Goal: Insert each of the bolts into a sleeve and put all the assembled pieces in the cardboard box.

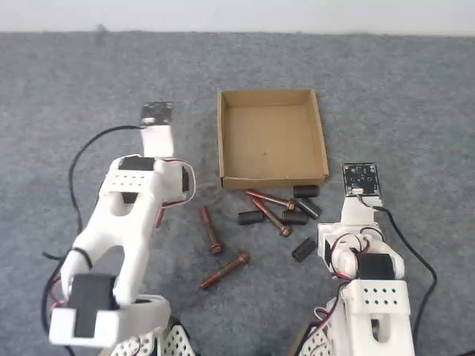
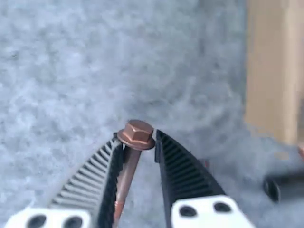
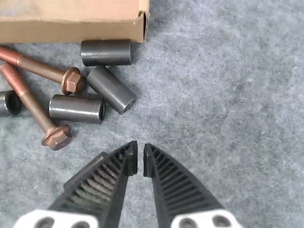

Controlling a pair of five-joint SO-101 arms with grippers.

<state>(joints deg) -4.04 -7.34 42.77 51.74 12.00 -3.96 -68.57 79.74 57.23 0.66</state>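
The right gripper (image 3: 140,159) sits nearest, its fingers almost pressed together with nothing between them. Three sleeves (image 3: 77,108) lie on their sides just to its far left among two loose bolts (image 3: 33,107), so this arm is the nearer to them. Farther off on the left, the left gripper (image 2: 137,137) pinches a bolt (image 2: 127,171), its shaft running back along the fingers and its head at the tips. The empty cardboard box (image 1: 273,180) lies farthest.

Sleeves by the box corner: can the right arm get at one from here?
Probably yes: the right tool is empty and the angled sleeve lies ahead with nothing between. Its shut jaws must open first.
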